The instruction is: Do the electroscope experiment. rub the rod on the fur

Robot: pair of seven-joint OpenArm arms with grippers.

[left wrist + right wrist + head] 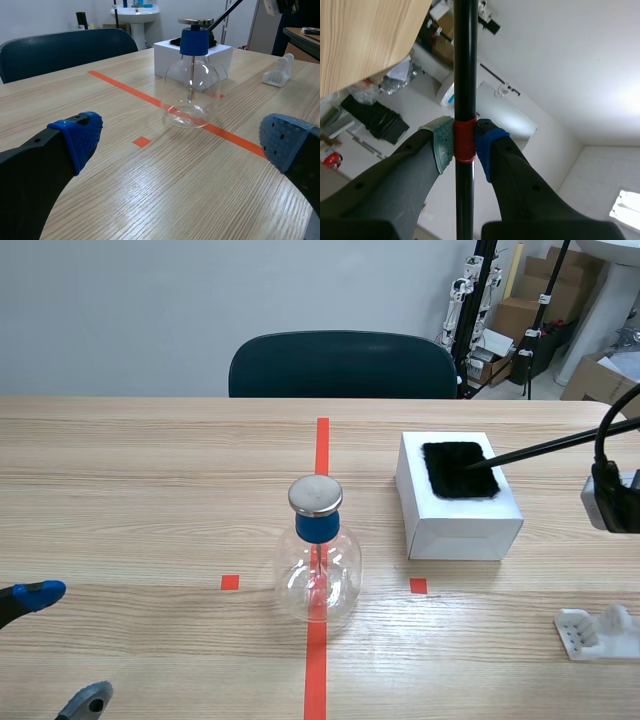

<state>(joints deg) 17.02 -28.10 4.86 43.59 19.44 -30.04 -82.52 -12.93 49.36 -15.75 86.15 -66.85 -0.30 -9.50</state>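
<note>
A black rod (545, 448) slants in from the right edge, and its tip rests on the black fur (459, 469) on top of a white box (460, 510). My right gripper (464, 140) is shut on the rod (465, 60), pads pressed on a red band around it. In the scene view the gripper itself lies beyond the right edge. The electroscope (317, 552), a clear glass flask with a blue neck and a metal cap, stands on the middle tape line. My left gripper (180, 145) is open near the table's front left, with the flask (191, 95) ahead of it.
A white plastic stand (598, 632) lies at the front right of the wooden table (150, 500). A dark chair (342, 365) is pushed in at the far side. Boxes and tripods stand beyond the table's far right corner.
</note>
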